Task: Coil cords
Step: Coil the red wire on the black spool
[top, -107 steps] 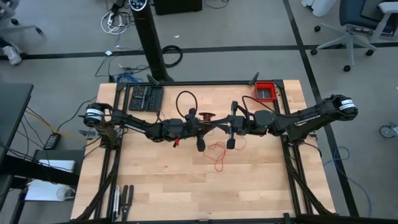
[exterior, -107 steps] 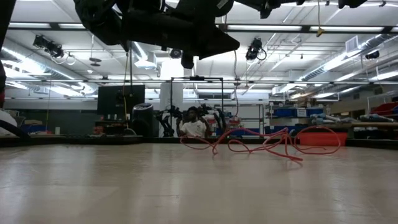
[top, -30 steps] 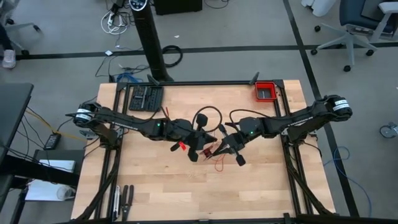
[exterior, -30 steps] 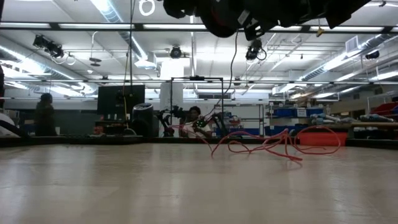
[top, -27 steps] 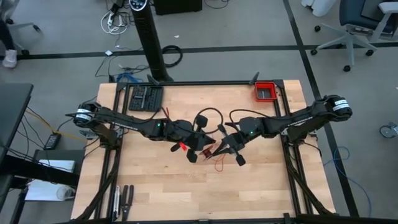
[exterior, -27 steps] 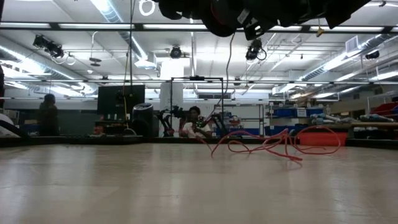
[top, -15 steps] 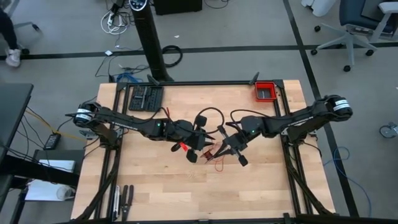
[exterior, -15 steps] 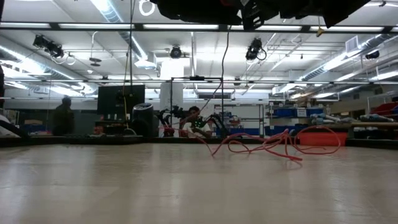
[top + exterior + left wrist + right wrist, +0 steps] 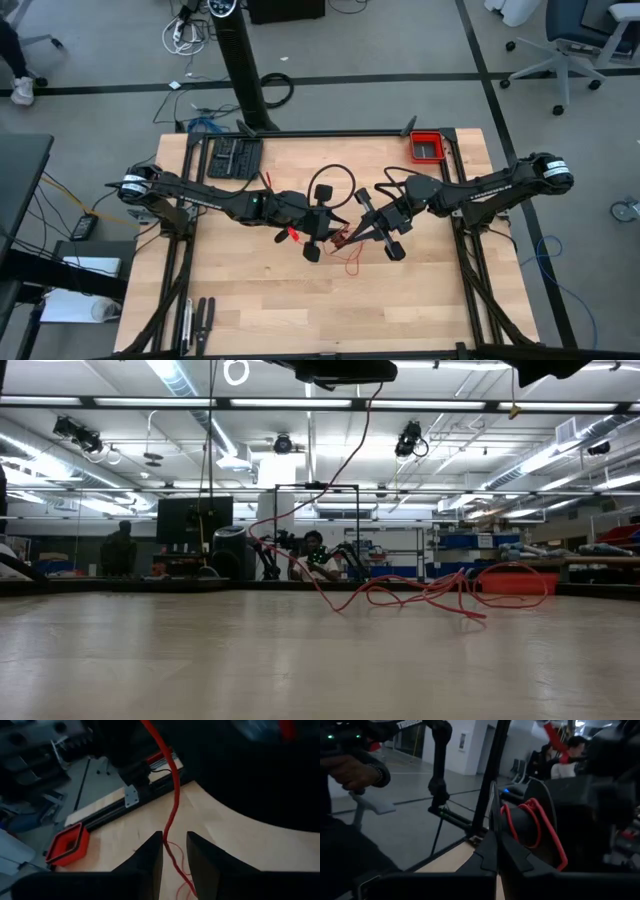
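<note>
**High view: two arms meet over a butcher-block desk with a red cord between them**

High view, looking straight down, shows a pale wooden plank desk (image 9: 250, 310) framed by black metal rails, standing on a grey floor crossed by dark tape lines. Both dark arms reach in from the side edges and meet over the middle of the desk. The left tool (image 9: 314, 240) hangs just left of centre; the left wrist view shows its two dark fingers (image 9: 150, 857) standing slightly apart with the thin bright red cord (image 9: 172, 805) running through the gap, touching neither that can be seen. The right tool (image 9: 378, 228) sits just right of centre, its fingers closed; the right wrist view shows red cord looped around a dark part in front of it, and whether the fingers pinch the cord cannot be told.

On the desk, the loose part of the cord (image 9: 430, 595) lies as a low wavy tangle near the middle, with one strand rising steeply to the arms overhead. A small red rectangular plastic bin (image 9: 428, 146) sits at the far right corner, a black slotted rack (image 9: 233, 157) near the far left corner, and dark hand tools (image 9: 196, 322) at the near left corner.

Beyond the desk, the low view shows a workshop hall with ceiling strip lights, shelving, a seated person (image 9: 315, 560) and a standing person (image 9: 122, 550). Blue office chairs (image 9: 575, 45) stand on the floor past the far right.
</note>
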